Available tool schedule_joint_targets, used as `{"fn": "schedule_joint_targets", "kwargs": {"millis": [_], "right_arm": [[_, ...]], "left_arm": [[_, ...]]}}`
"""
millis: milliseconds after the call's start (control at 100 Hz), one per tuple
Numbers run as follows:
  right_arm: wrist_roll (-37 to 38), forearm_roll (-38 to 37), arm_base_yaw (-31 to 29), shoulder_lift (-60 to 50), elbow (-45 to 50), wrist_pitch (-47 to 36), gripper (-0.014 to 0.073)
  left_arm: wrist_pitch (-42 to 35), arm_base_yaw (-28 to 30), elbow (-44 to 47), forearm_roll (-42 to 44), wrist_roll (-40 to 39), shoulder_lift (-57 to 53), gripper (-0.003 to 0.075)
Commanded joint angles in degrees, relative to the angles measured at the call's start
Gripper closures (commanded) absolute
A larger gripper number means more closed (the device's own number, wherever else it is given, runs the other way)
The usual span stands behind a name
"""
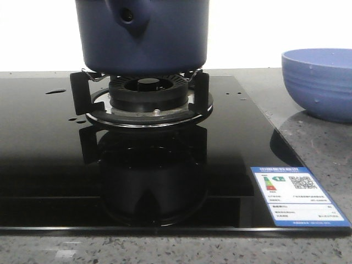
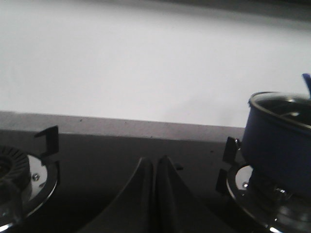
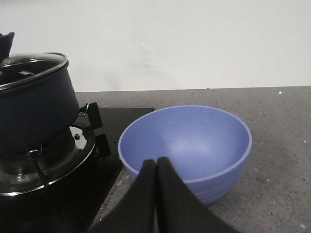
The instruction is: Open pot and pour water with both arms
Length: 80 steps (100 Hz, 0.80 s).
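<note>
Resting on the burner grate [image 1: 82,93] of the black glass hob [image 1: 49,165], the pot [image 1: 143,33] is seen with its glass lid [image 3: 31,68] still on, so the opening step is judged not yet begun. Its handle stub [image 1: 129,15] is turned toward the front camera, probably to be reached easily. The blue bowl [image 3: 187,145] is set on the grey worktop [image 3: 282,126] just beside the hob's edge, near the pot, presumably as the place for pouring. Small droplets of water [image 1: 55,91] are seen on the glass.

The left tool [image 2: 154,167] is shown with its fingers pressed together and nothing between them, low over the hob between two burners, the pot apart to one side. The right tool [image 3: 155,167] is likewise closed and empty, just before the bowl's near rim. Open room is left above the lid and between pot and bowl; the grate prongs and the bowl's rim are the edges to be cleared.
</note>
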Motion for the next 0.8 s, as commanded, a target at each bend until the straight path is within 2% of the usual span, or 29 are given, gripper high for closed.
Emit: {"fn": "schedule_joint_targets", "kwargs": {"millis": [0,230,390,430,790], "right_arm": [[-0.66,0.42,0.08,0.31,-1.56,-3.78,0.0654],[-0.66,0.42,0.08,0.31,-1.56,-3.78,0.0655],[-0.66,0.42,0.08,0.31,-1.56,-3.78,0.0655],[-0.66,0.42,0.08,0.42,-1.56,-3.78,0.0655],[-0.66,0.42,0.08,0.42,-1.56,-3.62,0.0654]], "left_arm": [[-4.81,0.19,1.16,15.22,-15.69,-1.67,0.0739],[-6.46,0.19,13.51,16.61,-15.71,-12.03,0.0739],[-8.01,0.19,18.97,21.82,-20.82,-17.09,0.0739],[-5.78,0.19,18.71,22.23,-21.17,-16.96,0.0739],[-6.07,0.19,18.75,24.44,-21.17,-16.91,0.0739]]}}
